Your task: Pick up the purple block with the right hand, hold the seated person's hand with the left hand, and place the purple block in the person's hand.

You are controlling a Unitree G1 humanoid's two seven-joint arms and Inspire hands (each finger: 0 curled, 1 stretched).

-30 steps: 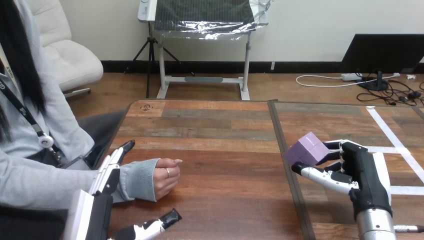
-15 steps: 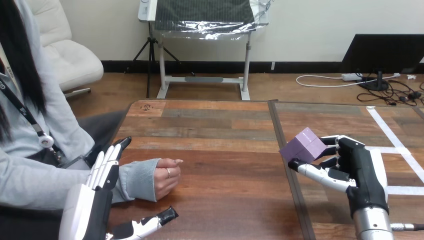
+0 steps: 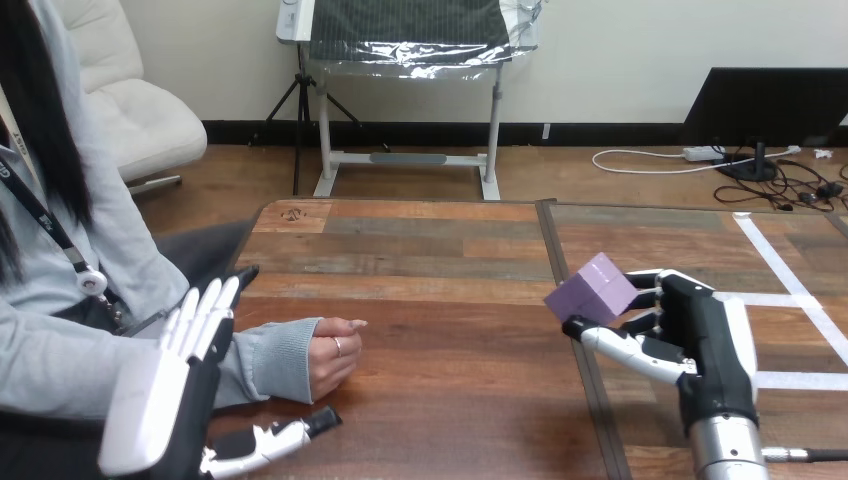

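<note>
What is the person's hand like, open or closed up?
Closed. The person's hand rests on the table in a loose fist, fingers curled under, no palm showing. The right hand holds the purple block.

Robotics lab: wooden table marked with white tape, person seated beside it.

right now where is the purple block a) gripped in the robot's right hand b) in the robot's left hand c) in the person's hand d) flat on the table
a: the right hand has its fingers and thumb curled round the purple block, apart from the person's hand resting on the table.
</note>
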